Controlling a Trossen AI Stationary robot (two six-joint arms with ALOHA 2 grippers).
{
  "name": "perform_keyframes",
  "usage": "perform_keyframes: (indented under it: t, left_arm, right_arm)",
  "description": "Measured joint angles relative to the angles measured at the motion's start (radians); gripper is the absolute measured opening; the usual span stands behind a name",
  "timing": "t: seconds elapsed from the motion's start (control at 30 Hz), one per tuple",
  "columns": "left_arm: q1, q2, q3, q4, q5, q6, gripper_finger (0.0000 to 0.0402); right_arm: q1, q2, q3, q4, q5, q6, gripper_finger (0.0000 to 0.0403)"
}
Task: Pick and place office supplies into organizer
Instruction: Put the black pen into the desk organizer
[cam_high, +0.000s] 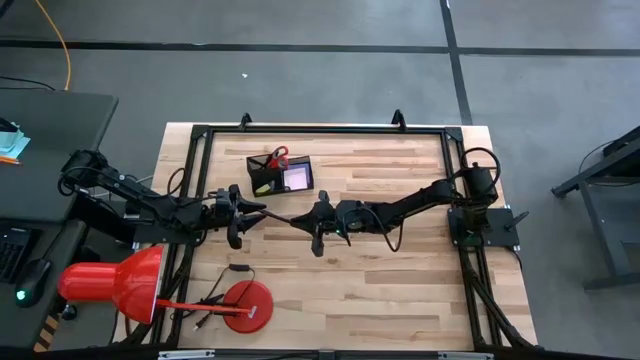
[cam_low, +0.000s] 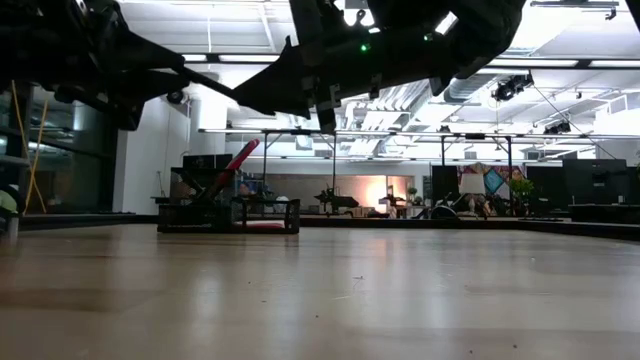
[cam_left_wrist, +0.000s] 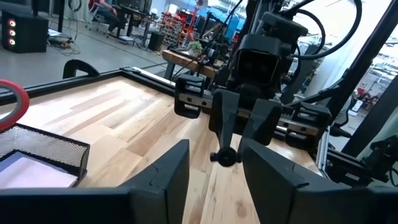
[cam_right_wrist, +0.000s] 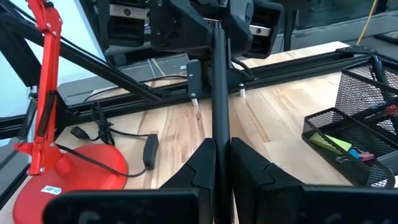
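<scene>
The wooden table (cam_high: 400, 290) carries the black mesh organizer (cam_high: 280, 173) at its far middle, red-handled scissors (cam_high: 279, 158) inside. Above mid-table, the right gripper (cam_high: 318, 232) clenches a slim black pen (cam_right_wrist: 219, 93); the left gripper (cam_high: 236, 212) flanks its other end, fingers apart. No writing is legible.

We saw two dark, jointed arms (cam_high: 400, 208) trailing looped black cables; the left gripper (cam_left_wrist: 214, 171) had broad matte-black fingers, and a small green light glowed on the right arm's wrist.
</scene>
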Motion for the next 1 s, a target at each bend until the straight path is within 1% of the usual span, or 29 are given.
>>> perform_keyframes:
  t: [0.2,0.57,0.67,0.77,0.87,1.0]
  left_arm:
    - [0.0,0.0,0.0,0.004,-0.001,0.006,0.0111]
    - [0.0,0.0,0.0,0.024,-0.001,0.032,0.0032]
    - [-0.001,0.0,0.0,0.032,-0.001,0.032,0.0023]
    - [0.0,0.0,0.0,0.033,-0.002,0.035,0.0025]
    - [0.0,0.0,0.0,0.034,-0.007,0.037,0.0026]
    - [0.0,0.0,0.0,0.034,-0.025,0.075,0.002]
  right_arm:
    - [0.0,0.0,0.0,0.0,-0.012,0.0,0.0016]
    - [0.0,0.0,0.0,0.001,-0.012,0.0,0.0016]
    - [0.0,0.0,0.0,0.005,-0.013,0.0,0.0016]
    - [0.0,0.0,-0.001,0.008,0.005,-0.017,0.0019]
    - [0.001,0.0,-0.001,0.01,0.042,-0.025,0.0035]
    - [0.001,0.0,-0.001,0.003,0.05,-0.018,0.0078]
